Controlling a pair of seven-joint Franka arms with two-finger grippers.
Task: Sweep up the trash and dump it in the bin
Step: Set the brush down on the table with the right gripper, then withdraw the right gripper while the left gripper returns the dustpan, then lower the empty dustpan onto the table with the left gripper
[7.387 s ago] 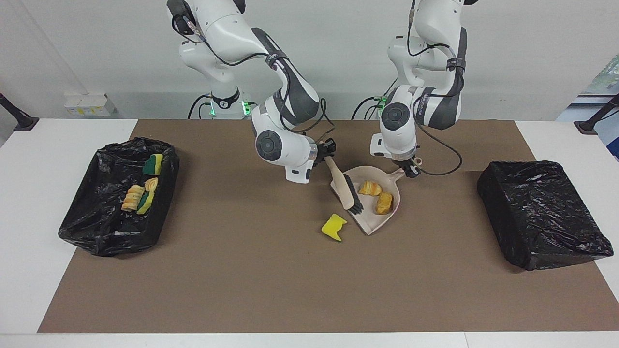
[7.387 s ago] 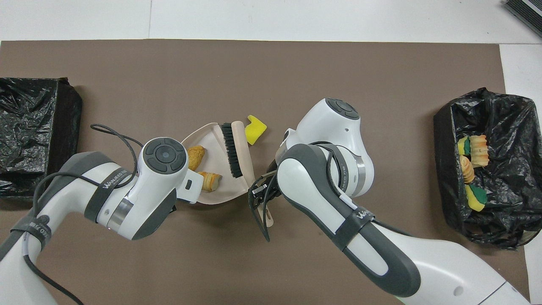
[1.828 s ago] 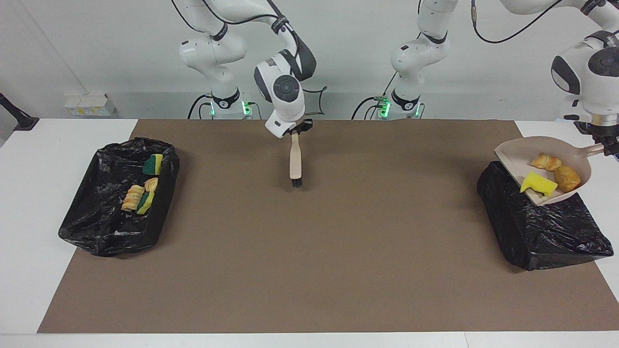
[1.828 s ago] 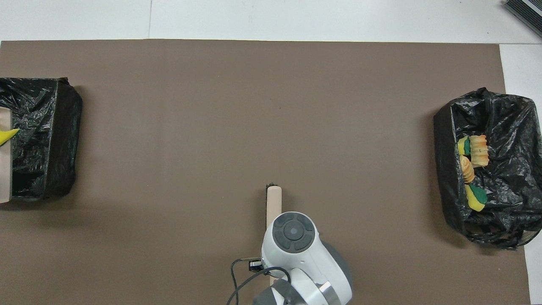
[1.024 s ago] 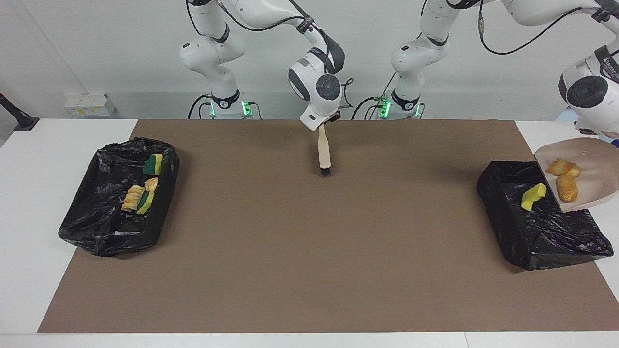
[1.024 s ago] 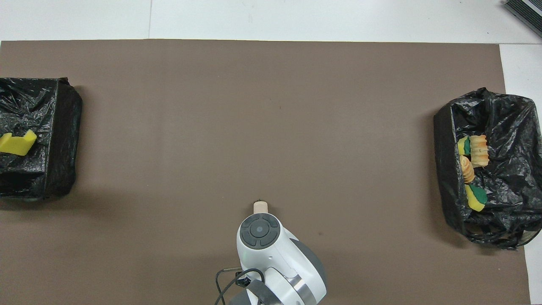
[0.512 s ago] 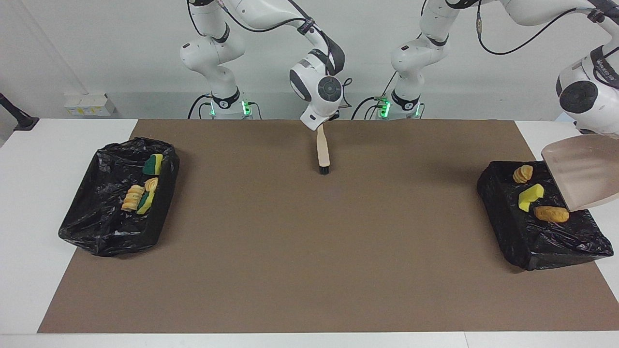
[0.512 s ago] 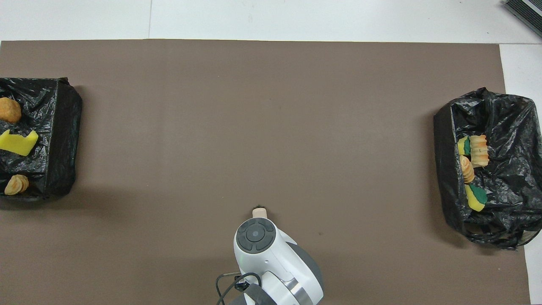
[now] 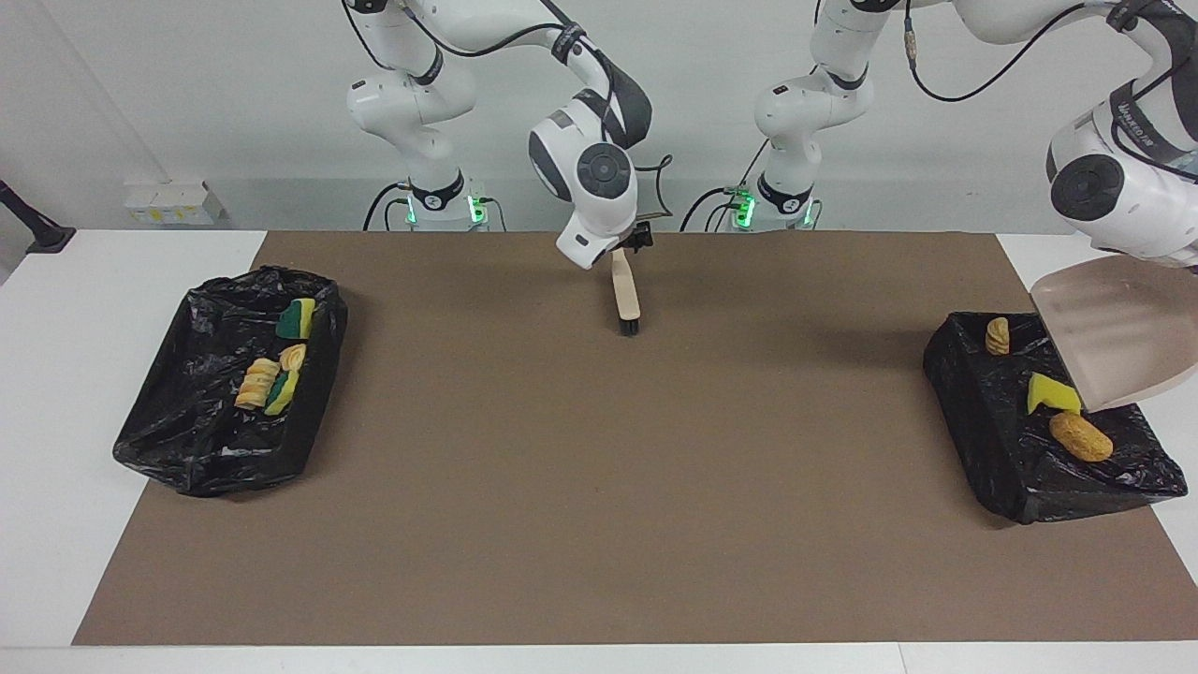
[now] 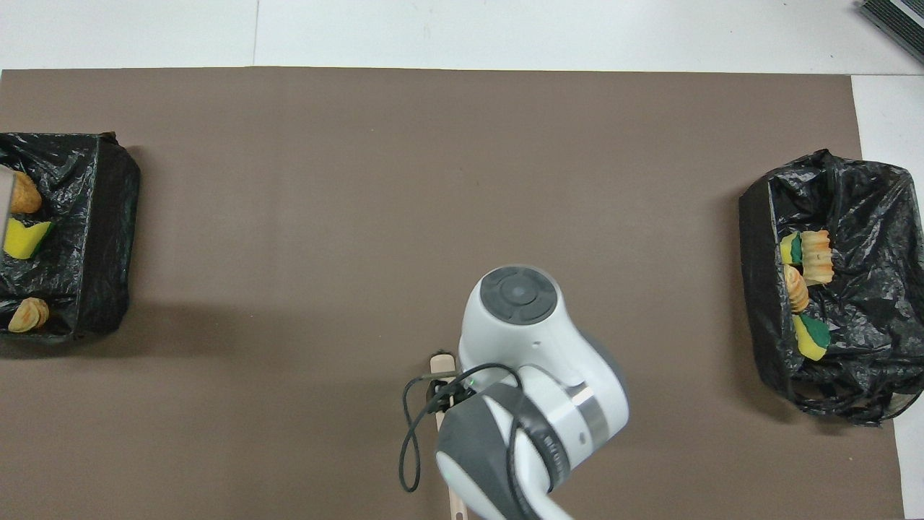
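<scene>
Status: the sweeping is judged complete. Three trash scraps [image 9: 1081, 436] lie in the black-lined bin [image 9: 964, 412] under the tipped, emptied dustpan [image 9: 1114, 337], which is carried by the clenched left pincer, itself out of view. Four more scraps [image 9: 267, 379] lie in the second bin [image 9: 187, 449], well apart from the right pincer [image 9: 638, 241]. No scrap is seen on the mat [image 9: 599, 487]. The brush [image 9: 625, 290] is below the right pincer; whether it is gripped cannot be told. Only setting down whatever is still held appears to be left.

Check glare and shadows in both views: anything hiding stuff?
Facing view: soft shadows on the mat; glossy highlights on the bin liner at the left arm's end, yet the yellow sponge scrap in it reads clearly; dustpan cropped by the frame edge. Overhead view: right arm hides most of the brush.
</scene>
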